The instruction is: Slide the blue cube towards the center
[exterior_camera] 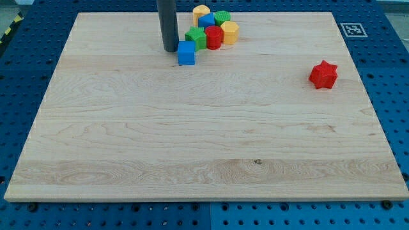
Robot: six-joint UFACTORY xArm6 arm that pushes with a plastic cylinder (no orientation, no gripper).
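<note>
The blue cube (186, 53) lies near the view's top, a little left of the middle of the wooden board (204, 147). My tip (170, 50) stands just to the cube's left, very close to it or touching it. The dark rod rises straight up out of the view. The cube sits at the lower left edge of a cluster of blocks.
The cluster holds a green star-like block (196, 38), a red cylinder (214, 37), a yellow hexagonal block (229, 31), a green block (222, 17), a second blue block (206, 20) and a yellow block (200, 11). A red star block (323, 75) lies alone at the view's right.
</note>
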